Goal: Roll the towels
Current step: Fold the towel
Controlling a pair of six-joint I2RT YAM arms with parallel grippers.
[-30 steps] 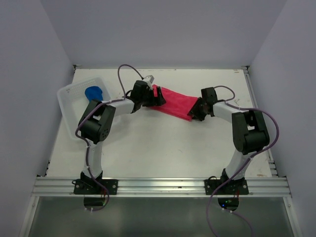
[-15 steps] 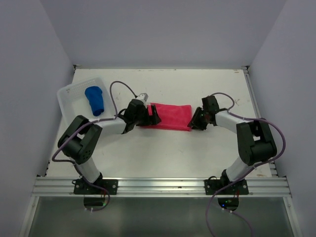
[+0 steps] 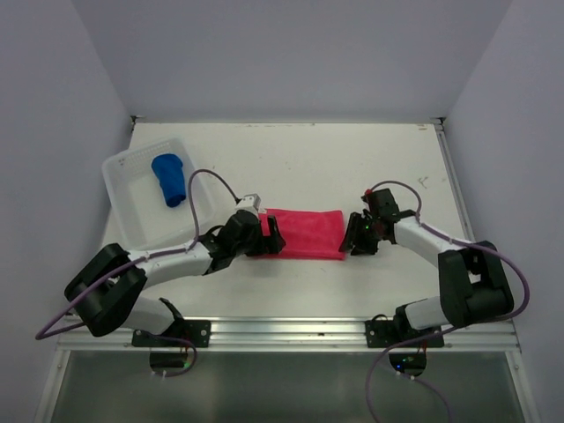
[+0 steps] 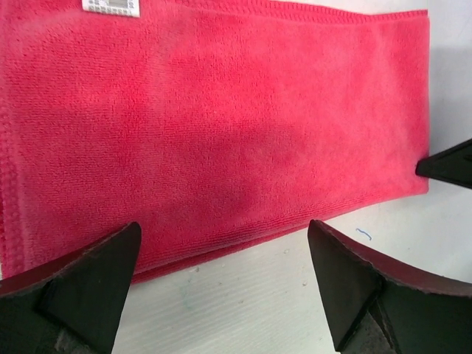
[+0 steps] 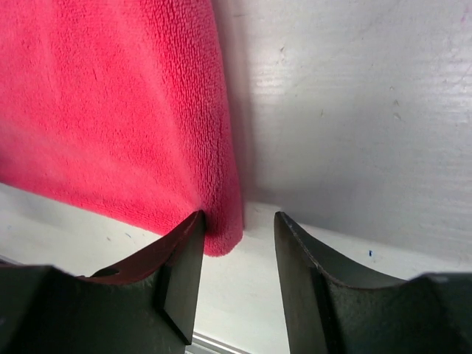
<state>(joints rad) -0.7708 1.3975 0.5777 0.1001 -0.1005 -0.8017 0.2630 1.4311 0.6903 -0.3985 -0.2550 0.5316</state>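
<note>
1. On the table (image 3: 308, 167), toward the front, we've got the pink-red towel (image 3: 304, 233) lying flat as a long strip. It runs left to right between the two grippers, and there's no roll in it yet.
2. Over to the left gripper (image 3: 269, 240), which is sitting right at the towel's left end, low to the surface.
3. From its wrist camera we see the left gripper (image 4: 223, 228) spread wide above the near long edge of the pink-red towel (image 4: 221, 125). Nothing is caught between the fingers, so that hand is released.
4. Up at the far edge in that same view, we spot a small white label (image 4: 110, 6) on the cloth.
5. Now the right gripper (image 3: 357, 240), which is down at the towel's right end.
6. Its wrist view shows the right gripper (image 5: 239, 217) with jaws parted. The near right corner of the pink-red towel (image 5: 110, 110) pokes into the gap and touches one finger. Bare table shows between the cloth and the other finger, so we call it no pinch, hand loose.
7. And far left, the blue towel (image 3: 168, 178) sits as a compact bundle inside the white basket (image 3: 141, 216), well apart from both grippers.
</note>
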